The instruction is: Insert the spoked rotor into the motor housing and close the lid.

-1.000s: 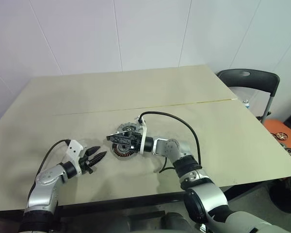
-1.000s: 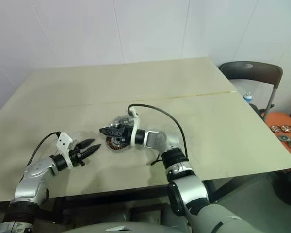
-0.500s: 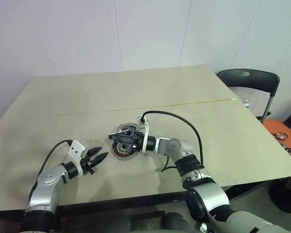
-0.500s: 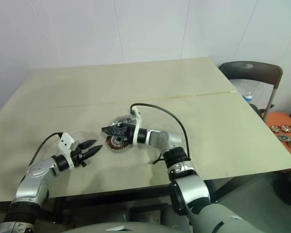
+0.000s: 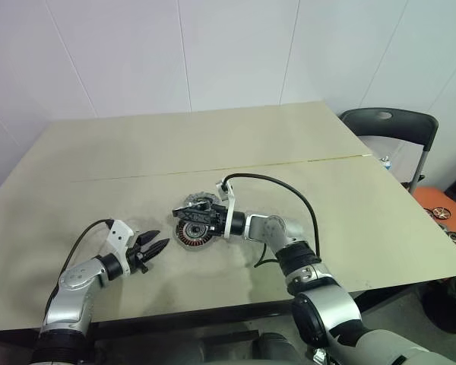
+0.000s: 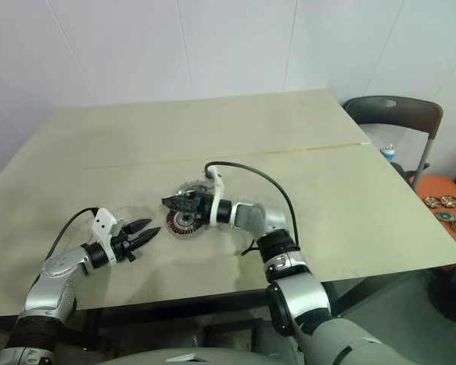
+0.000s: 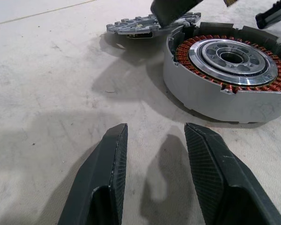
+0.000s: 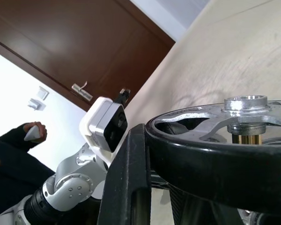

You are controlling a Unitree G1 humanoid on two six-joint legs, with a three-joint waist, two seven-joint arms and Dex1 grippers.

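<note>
**Rotor held over housing, lid loose on worktop**

Counted: one black ring-shaped spoked rotor with silver hub, one round motor housing with copper windings and silver centre, one silver-grey notched-rim lid, two tools.

Right tool: clamped on the rotor rim, pointing across toward robot's left, rotor steeply tilted directly above the housing; contact between rotor and housing not discernible. Left tool: fingers parted, holding nothing, low over the bare surface, near the housing on its left side but apart from it.

Housing flat on the worktop, windings up. Lid flat just behind the housing, on its far side.

Beige worktop, matte, with a thin seam line across its width. White panelled wall behind. Dark chair at the right far corner. Brown door and a person's dark sleeve seen in the right wrist view.
</note>
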